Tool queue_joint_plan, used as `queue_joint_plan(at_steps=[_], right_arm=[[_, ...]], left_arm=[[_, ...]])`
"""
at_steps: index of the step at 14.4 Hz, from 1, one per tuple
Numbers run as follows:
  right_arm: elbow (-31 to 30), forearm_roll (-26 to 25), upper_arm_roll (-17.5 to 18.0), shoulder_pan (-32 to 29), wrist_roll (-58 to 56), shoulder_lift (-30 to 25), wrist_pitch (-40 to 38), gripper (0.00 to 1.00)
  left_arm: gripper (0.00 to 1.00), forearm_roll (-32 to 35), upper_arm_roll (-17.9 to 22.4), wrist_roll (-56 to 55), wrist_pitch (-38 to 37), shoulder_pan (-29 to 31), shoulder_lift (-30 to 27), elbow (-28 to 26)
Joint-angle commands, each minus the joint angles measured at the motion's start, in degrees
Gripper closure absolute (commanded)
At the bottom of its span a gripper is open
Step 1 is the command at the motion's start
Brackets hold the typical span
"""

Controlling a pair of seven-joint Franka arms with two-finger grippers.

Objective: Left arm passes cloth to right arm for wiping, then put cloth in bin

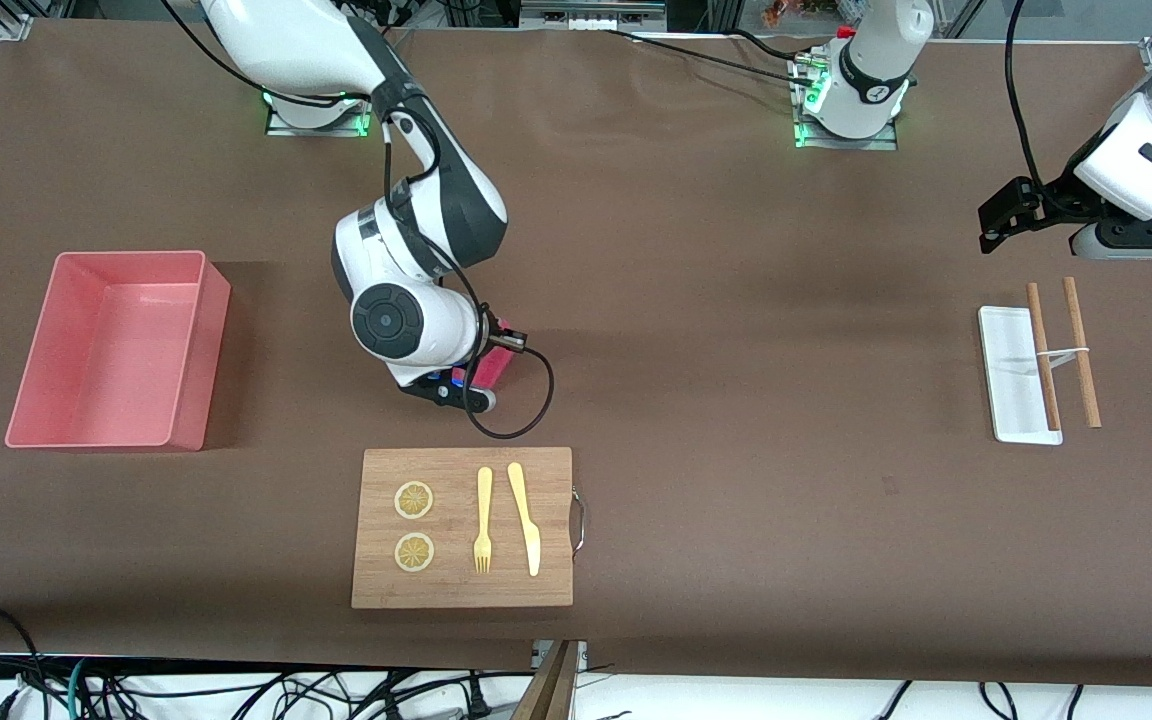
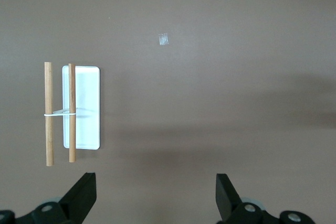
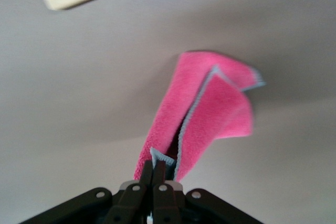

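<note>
My right gripper (image 1: 474, 386) is shut on one corner of the magenta-pink cloth (image 1: 494, 364). It holds the cloth low over the brown table, just past the edge of the wooden cutting board (image 1: 461, 592) that lies farther from the front camera. In the right wrist view the fingertips (image 3: 156, 167) pinch the grey-edged corner and the cloth (image 3: 210, 114) hangs folded past them. My left gripper (image 1: 988, 232) is open and empty, up over the left arm's end of the table; in its wrist view (image 2: 156, 183) the jaws stand wide apart. The salmon-pink bin (image 1: 191, 350) stands empty at the right arm's end.
The board carries two lemon slices (image 1: 414, 500), a yellow fork (image 1: 483, 520) and a knife (image 1: 525, 518). A small white tray (image 1: 1011, 400) with two banded wooden sticks (image 1: 1082, 352) across it lies below the left gripper; both show in the left wrist view (image 2: 86, 103).
</note>
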Motion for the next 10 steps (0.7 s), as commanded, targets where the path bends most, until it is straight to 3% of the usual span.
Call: queue_joint_plan(at_steps=[1, 7, 10], right_arm=[[2.52, 1.97, 0.16, -3.69, -1.48, -0.39, -4.56, 1.0], [-2.22, -5.58, -0.54, -13.88, -22.83, -0.3, -10.98, 1.0], [-2.41, -9.8, -4.39, -15.39, -31.79, -0.39, -15.37, 1.0]], left_arm=[[0.0, 0.95, -0.58, 0.23, 0.41, 0.48, -0.16, 0.02], [0.0, 0.95, -0.58, 0.23, 0.32, 0.48, -0.08, 0.02], [0.0, 0.95, -0.58, 0.23, 0.32, 0.48, -0.08, 0.02]])
